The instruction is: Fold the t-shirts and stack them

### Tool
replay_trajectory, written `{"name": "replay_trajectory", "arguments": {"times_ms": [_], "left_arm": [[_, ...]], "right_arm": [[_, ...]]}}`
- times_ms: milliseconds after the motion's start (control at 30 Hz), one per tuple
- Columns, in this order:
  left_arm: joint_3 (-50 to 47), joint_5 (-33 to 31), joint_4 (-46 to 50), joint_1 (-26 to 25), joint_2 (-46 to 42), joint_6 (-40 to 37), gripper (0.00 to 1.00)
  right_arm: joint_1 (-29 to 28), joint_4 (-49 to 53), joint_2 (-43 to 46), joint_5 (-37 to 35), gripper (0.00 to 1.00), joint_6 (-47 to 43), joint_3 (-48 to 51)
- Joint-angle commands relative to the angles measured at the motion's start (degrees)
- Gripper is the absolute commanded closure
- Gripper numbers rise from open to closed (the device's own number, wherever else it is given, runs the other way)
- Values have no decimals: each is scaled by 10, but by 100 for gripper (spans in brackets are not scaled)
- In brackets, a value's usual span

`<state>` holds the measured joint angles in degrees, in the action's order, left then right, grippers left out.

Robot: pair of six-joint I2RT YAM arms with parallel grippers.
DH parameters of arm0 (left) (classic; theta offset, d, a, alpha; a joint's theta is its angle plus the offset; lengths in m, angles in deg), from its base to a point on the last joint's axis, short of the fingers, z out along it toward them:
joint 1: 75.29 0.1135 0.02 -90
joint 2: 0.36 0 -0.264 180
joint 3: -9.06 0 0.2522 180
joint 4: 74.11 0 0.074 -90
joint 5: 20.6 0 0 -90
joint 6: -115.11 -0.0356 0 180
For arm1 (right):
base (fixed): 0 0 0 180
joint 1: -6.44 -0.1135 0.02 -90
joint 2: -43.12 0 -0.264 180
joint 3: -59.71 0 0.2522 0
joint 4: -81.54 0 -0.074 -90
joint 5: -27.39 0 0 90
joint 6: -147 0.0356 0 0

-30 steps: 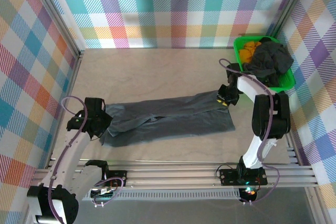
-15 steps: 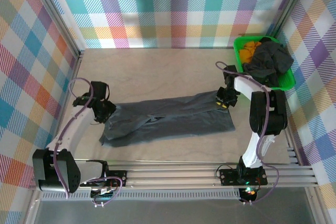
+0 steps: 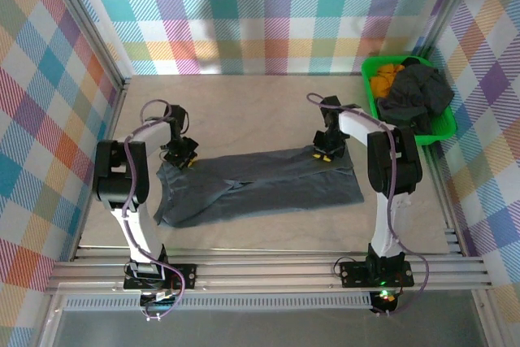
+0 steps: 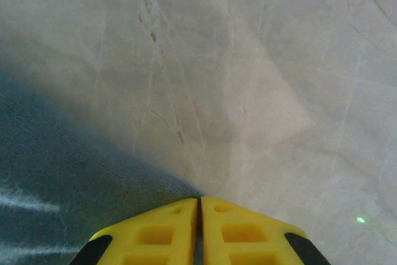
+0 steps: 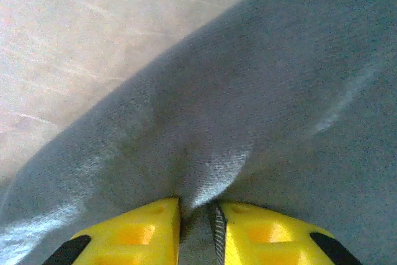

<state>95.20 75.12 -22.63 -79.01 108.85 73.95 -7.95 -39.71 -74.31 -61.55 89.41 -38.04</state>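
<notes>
A dark charcoal t-shirt (image 3: 260, 186) lies in a long wrinkled band across the middle of the table. My left gripper (image 3: 185, 158) sits at its far left corner, its yellow fingers pressed together where the cloth edge (image 4: 56, 172) runs in between them. My right gripper (image 3: 322, 154) is at the far right edge, part open on the grey fabric (image 5: 260, 91). In the wrist views the left gripper (image 4: 199, 202) is low over the bare tabletop and the right gripper (image 5: 197, 206) is low over the shirt.
A bright green bin (image 3: 368, 87) stands at the far right, holding a heap of dark shirts (image 3: 416, 95) and an orange cloth (image 3: 387, 75). Aluminium frame rails run along the near edge (image 3: 268, 270). Checked walls close in the sides and the back.
The left arm swung from the near left up to the shirt's far left corner. The right gripper slid left along the far edge, and the shirt's far edge shifted with them.
</notes>
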Motion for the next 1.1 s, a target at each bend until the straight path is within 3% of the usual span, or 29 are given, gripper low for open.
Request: {"name": "replay_trajectory", "arguments": {"times_ms": [0,200,400,500,600,667,800,933,1067], "left_arm": [[8,5,37,14,37,-5,90],[80,23,28,46,116,-34,89],[261,29,37,49,216,-66,86],[331,13,34,48,226,-82,82],[369,-2,44,48,209,-90,77],[355,-16,52,42,171,-79,69],[270,-49,85,9,66,-49,69],[138,10,58,-51,-24,-62,68],[59,49,80,-94,-55,-85,62]], "right_arm": [[17,70,-19,-57,74,13,-7],[43,68,-45,-22,69,15,-22],[49,127,-149,0,65,5,-197],[50,178,-177,-6,64,11,-288],[49,193,-165,10,60,18,-310],[48,189,-135,10,58,22,-289],[40,161,-51,-9,54,26,-203],[27,118,35,13,50,11,-116],[10,55,107,108,48,-18,-48]]}}
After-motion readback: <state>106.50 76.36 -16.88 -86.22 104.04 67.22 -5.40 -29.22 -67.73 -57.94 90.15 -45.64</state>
